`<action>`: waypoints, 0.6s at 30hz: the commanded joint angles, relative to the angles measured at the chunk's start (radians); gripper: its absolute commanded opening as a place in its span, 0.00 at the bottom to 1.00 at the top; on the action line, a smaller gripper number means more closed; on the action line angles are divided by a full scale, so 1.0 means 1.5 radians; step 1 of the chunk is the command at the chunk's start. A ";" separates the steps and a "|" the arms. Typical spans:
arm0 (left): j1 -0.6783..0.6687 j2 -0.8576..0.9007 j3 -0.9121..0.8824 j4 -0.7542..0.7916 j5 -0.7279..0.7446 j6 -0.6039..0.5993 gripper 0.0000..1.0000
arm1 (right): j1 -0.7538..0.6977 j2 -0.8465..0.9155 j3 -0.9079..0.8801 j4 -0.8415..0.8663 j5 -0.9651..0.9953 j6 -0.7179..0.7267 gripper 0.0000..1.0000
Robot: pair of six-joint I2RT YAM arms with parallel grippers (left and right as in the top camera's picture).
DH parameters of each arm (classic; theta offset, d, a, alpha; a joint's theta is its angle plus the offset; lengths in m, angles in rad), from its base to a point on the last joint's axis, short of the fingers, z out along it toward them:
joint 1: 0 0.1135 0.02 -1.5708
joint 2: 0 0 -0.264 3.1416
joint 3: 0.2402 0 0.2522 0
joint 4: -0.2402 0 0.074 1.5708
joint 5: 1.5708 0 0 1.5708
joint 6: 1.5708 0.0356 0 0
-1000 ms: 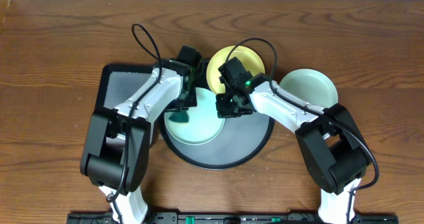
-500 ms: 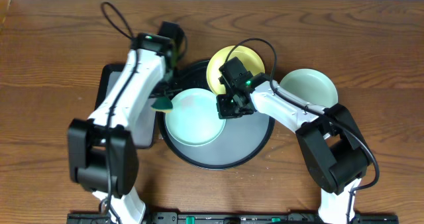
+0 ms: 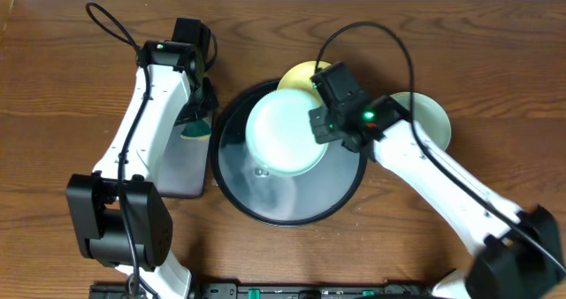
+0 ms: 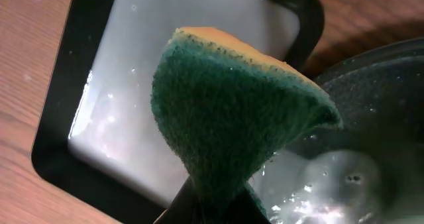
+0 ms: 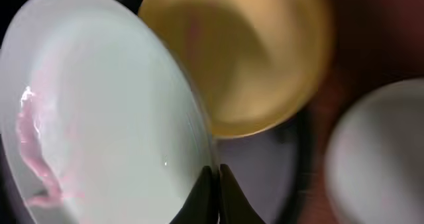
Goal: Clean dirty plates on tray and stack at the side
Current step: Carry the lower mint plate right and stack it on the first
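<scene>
A mint-green plate (image 3: pixel 281 135) is lifted above the round black tray (image 3: pixel 292 202); my right gripper (image 3: pixel 320 126) is shut on its right rim. In the right wrist view the plate (image 5: pixel 99 118) shows pink smears at its left, with the jaws (image 5: pixel 213 177) pinched on the rim. The yellow plate (image 3: pixel 299 75) (image 5: pixel 245 58) lies at the tray's far edge, partly hidden. A second mint-green plate (image 3: pixel 433 122) (image 5: pixel 377 151) rests on the table at right. My left gripper (image 3: pixel 196 126) is shut on a green-and-yellow sponge (image 4: pixel 232 124) over the rectangular tray.
A rectangular black tray (image 3: pixel 172 171) (image 4: pixel 99 118) with a wet pale floor sits left of the round tray. Wet droplets lie on the round tray's floor (image 3: pixel 261 171). Bare wooden table (image 3: pixel 71 69) lies all around.
My left arm swung left with the sponge, off the plate to the rectangular tray. My right gripper lifted the mint-green plate and carried it up and right.
</scene>
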 commanded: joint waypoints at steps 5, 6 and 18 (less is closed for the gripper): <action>0.000 -0.008 0.015 0.012 -0.013 -0.004 0.08 | 0.050 -0.063 0.006 0.000 0.228 -0.095 0.01; 0.000 -0.008 0.015 0.012 -0.013 -0.004 0.08 | 0.059 -0.067 0.006 0.000 0.250 -0.104 0.01; 0.000 -0.008 0.015 0.013 -0.013 -0.004 0.08 | 0.188 -0.072 0.006 0.024 0.537 -0.164 0.01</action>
